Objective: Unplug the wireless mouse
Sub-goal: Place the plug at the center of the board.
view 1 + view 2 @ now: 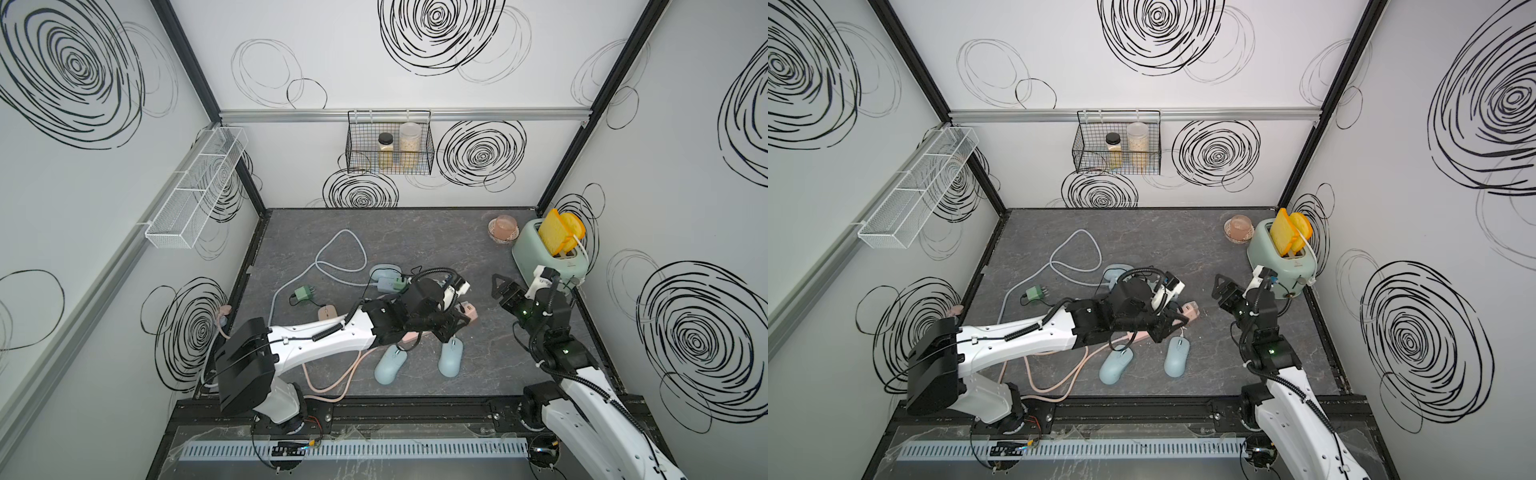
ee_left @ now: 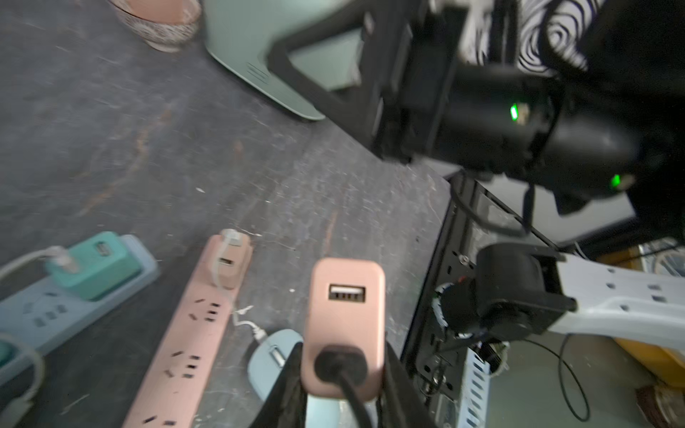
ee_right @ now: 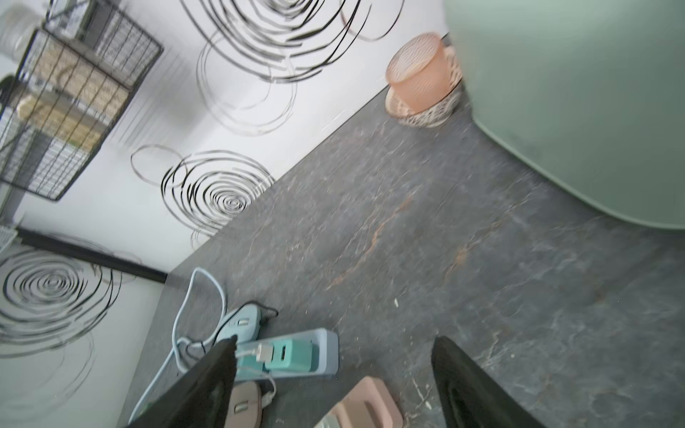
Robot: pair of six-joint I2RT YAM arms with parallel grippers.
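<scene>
Left claw (image 2: 343, 357): squeezed tight on the pink charger (image 2: 346, 296).
Right claw (image 1: 503, 289): wide open, holding nothing.
Mouse (image 1: 451, 357): on the table (image 1: 415, 232), just below the pink charger.
Feel: light and slippery, I think.
Grab spot: its little plug (image 2: 276, 355), not the soft cord (image 2: 244, 323).

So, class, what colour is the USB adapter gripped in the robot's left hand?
Pale pink; the adapter shows best in the left wrist view.

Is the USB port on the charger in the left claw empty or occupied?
Empty. The left claw grips the pink charger; its USB port shows bare contacts, nothing inserted.
</scene>
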